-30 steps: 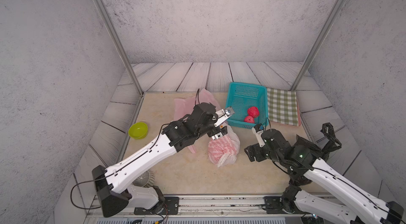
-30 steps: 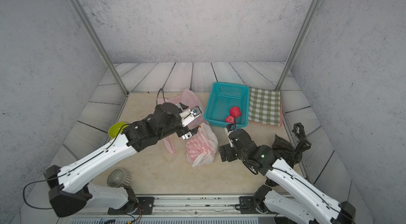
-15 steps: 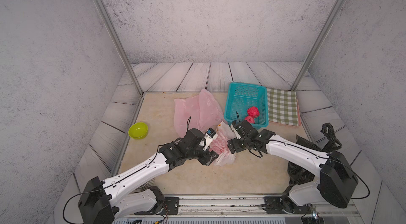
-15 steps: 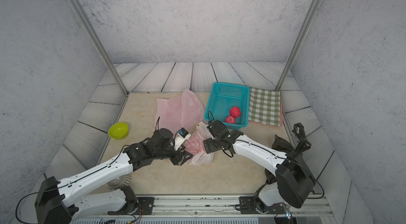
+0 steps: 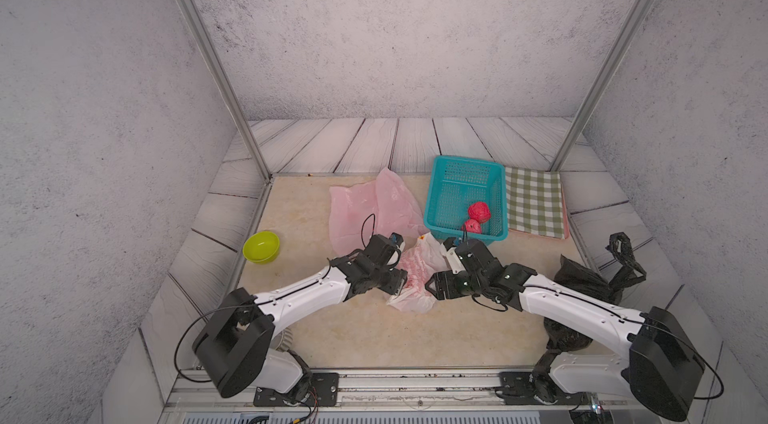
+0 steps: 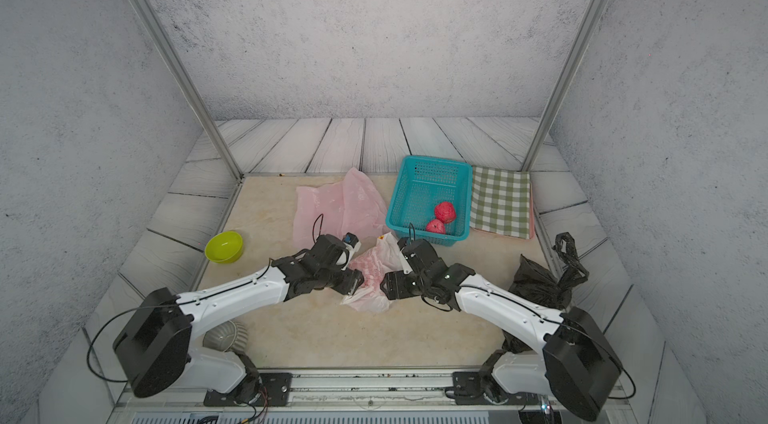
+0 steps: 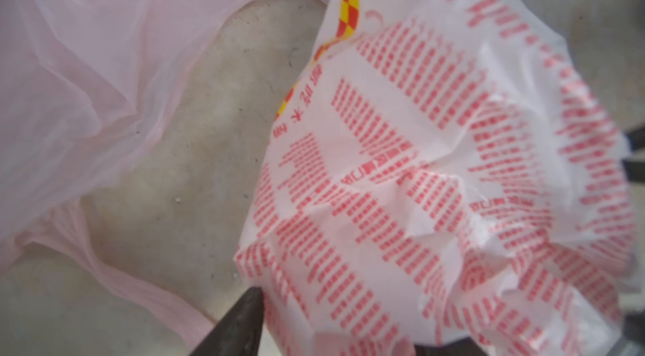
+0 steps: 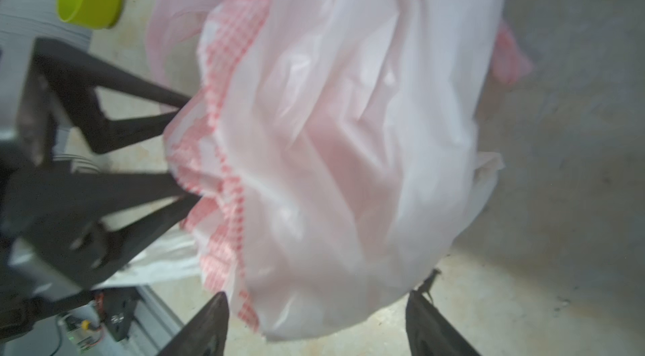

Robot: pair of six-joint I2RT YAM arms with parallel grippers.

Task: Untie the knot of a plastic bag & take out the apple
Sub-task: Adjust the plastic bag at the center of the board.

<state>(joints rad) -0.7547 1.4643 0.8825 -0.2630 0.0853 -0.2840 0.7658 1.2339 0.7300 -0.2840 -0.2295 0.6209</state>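
"On the surface (image 5: 374, 338), between the two arms: one white plastic bag (image 5: 415, 272), red print, lying on its side," reads the clerk. "Left end effector (image 5: 400, 279) at its printed flank, right end effector (image 5: 432, 286) at the opposite side."

"Jaw state?" asks the checker.

"Right: well apart, the bag's end between them in the right wrist view. Left: apart too, with the tips on the printed edge. Whether they pinch plastic cannot be told."

"Apple?"

"Not seen. Judged to be inside the bag. A faint red blush shows through the plastic in the right wrist view, no more. Two red fruits (image 5: 478, 213) in the teal basket (image 5: 465, 160) behind it are separate entries."

"Knot?"

"Not found in any view. A white tip (image 5: 428, 243) with a yellow-and-red mark points toward the basket. It is possibly the tied end, but too small to tell. The left wrist view shows one fingertip (image 7: 244, 316) only, the other cut off."

"Risks?"

"Entered as judgement. Closing on the bag's body instead of the knot would crumple plastic or squeeze the fruit. Opposed pulls on thin film could tear it or tighten the knot. The loose pink bag (image 5: 365, 209) just beside could be caught along with it."
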